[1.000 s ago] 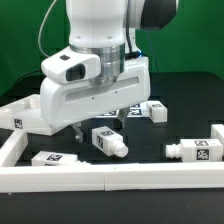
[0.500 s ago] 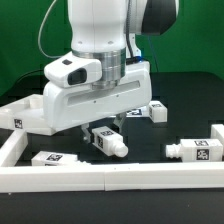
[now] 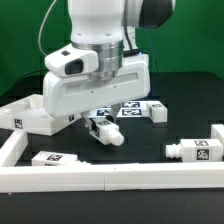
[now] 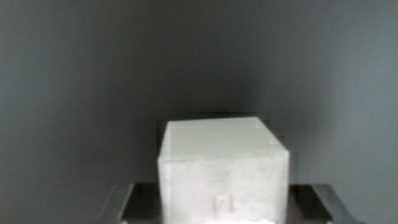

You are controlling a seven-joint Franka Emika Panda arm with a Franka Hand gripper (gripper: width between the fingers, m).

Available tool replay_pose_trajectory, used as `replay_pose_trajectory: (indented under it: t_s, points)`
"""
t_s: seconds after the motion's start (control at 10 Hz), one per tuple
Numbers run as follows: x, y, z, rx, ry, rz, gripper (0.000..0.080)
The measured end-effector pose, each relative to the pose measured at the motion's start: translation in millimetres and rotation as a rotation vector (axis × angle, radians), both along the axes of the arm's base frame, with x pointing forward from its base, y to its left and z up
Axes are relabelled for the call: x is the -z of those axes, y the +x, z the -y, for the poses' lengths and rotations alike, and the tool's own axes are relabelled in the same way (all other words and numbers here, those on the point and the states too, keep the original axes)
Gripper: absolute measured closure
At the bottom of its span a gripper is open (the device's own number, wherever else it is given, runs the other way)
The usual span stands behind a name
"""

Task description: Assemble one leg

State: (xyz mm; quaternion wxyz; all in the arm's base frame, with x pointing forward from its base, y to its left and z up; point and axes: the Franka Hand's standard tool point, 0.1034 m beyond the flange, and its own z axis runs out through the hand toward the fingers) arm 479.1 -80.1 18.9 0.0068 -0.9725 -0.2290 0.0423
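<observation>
My gripper (image 3: 98, 120) is shut on a white square-section leg (image 3: 106, 133) that carries a marker tag. It holds the leg tilted, just above the black table. In the wrist view the leg (image 4: 222, 160) fills the space between my two dark fingers (image 4: 134, 205), and my gripper (image 4: 222, 208) is closed against its sides. The white tabletop (image 3: 20, 116) lies at the exterior view's left, apart from my gripper.
Three more white legs lie loose: one behind my hand (image 3: 150, 110), one at the exterior view's right (image 3: 195, 150), one at the front left (image 3: 50, 158). A low white barrier (image 3: 110, 180) runs along the front and up both sides.
My hand has shifted slightly over the table. The gripped leg moved with it.
</observation>
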Motion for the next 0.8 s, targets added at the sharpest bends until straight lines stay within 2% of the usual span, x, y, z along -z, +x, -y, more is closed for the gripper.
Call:
replay_pose_trajectory:
  t_s: [0.1,0.5,0.6,0.7,0.8]
  points:
    - [4.3,-13.1,8.7,0.015,0.003,-0.017,0.0515]
    - [5.3,-14.3,12.2,0.022,0.002,-0.012,0.0515]
    - [5.6,-14.5,12.0,0.022,0.002,-0.012,0.0402]
    - [3.7,-13.0,10.7,0.019,0.002,-0.019,0.0402]
    - [-10.8,-0.2,3.8,0.037,0.006,-0.038,0.0267]
